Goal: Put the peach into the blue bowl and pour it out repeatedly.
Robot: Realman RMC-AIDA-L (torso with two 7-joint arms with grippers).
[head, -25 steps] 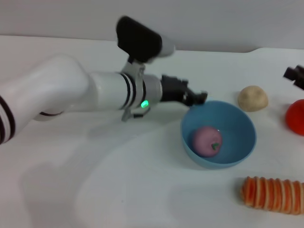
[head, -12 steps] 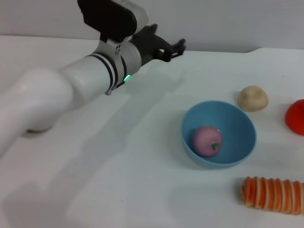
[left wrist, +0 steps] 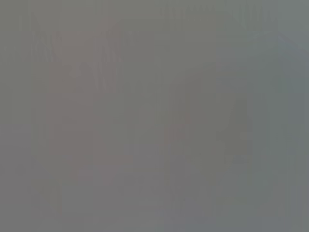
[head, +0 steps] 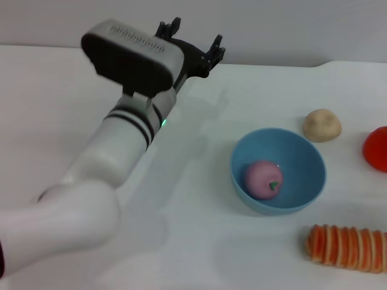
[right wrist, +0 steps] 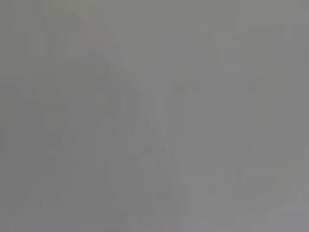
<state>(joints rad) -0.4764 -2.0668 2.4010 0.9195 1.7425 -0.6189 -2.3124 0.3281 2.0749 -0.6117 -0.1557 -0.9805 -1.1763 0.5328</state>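
White and smooth, the desk (head: 181, 241) carries a light blue round plastic bowl (head: 302, 158) with the small pink-mauve peach (head: 263, 179) resting inside it. The left claw (head: 192, 43) hangs raised near the far edge of the desk, well apart from the bowl, its black fingers spread apart and holding nothing. A beige lumpy ball (head: 321, 125), a bright red round fruit (head: 376, 149) and an orange ridged roll (head: 347, 248) lie around the bowl. Both wrist views show only grey.

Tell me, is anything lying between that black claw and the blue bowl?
Nothing: in the head view only bare white table separates the left gripper from the blue bowl.
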